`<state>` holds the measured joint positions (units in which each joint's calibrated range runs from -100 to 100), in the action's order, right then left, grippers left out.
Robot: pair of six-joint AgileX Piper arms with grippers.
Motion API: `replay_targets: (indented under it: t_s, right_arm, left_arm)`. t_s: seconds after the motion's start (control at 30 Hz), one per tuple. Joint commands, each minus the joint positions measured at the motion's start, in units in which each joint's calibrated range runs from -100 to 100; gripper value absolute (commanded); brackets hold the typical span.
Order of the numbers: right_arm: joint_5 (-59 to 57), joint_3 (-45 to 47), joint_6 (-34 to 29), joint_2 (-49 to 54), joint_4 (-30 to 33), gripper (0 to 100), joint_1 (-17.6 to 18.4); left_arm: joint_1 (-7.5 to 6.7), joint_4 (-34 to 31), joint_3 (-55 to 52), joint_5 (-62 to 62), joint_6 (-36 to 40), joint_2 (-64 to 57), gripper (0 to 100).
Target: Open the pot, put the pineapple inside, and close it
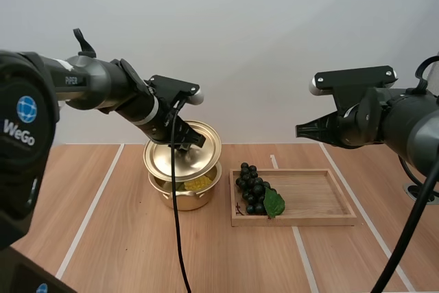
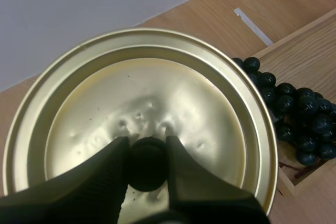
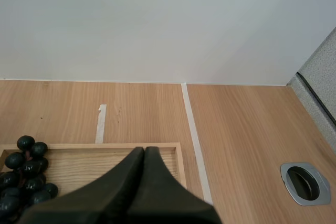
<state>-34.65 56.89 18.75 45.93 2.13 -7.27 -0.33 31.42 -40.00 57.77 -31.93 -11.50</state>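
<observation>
**Lid held over the pot.** The left gripper is clamped on the small round black knob at the centre of the shallow brass-coloured metal lid, with one finger on each side of the knob. The lid hangs tilted just above the matching brass-coloured metal pot. Its low edge is near the pot's rim, but whether the two touch cannot be told.

Its thin, slightly dented sheet suggests that the lid is light and stiff, with a smooth surface. The knob is therefore the soundest place to hold it, since a pinch on the rim would probably slip.

Inside the pot, a yellow knobbly piece shows beneath the lid. It is probably the pineapple, in which case only the closing remains. It appears small and light, though its firmness cannot be judged.

The flat rectangular wooden tray lies beside the pot on the light wooden table. It holds a bunch of dark grapes with a green leaf, at the end nearer the pot. The right gripper, its fingers together on nothing, hangs raised above the tray.
</observation>
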Motion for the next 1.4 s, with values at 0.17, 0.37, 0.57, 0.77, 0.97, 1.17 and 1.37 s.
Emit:
replay_targets:
  t_s: [0.17, 0.37, 0.57, 0.77, 0.97, 1.17, 1.37]
  right_arm:
    - [3.18, 0.17, -0.15, -2.97, -0.55, 0, -0.23]
    - [3.72, 0.17, -0.15, -5.07, -0.55, 0, -0.23]
    - [4.25, 0.17, -0.15, -6.12, -0.55, 0, -0.23]
    - [4.36, 0.17, -0.15, -6.12, -0.55, 0, -0.23]
    - [4.33, 0.17, -0.15, -6.12, -1.14, 0, -0.23]
    - [4.33, 0.17, -0.15, -6.12, -1.37, 0, -0.23]
    - [4.33, 0.17, -0.15, -6.12, -1.37, 0, -0.23]
  left_arm:
    - [-0.1, 1.65, 0.0, -0.69, -1.41, 2.06, 0]
    - [-0.1, 1.65, 0.0, -1.36, -1.42, 2.06, 0]
    - [-0.1, 1.65, 0.0, -0.61, -1.42, 2.06, 0]
    - [-0.1, 1.65, 0.0, -0.76, -1.73, 2.09, 0]
    - [-0.1, 1.7, -0.11, -0.76, -2.38, 2.09, 0]
    - [-0.1, 1.43, -2.47, -2.73, -2.38, 3.25, 0]
    - [-0.1, 0.88, -2.47, -2.35, -2.38, 5.25, 0]
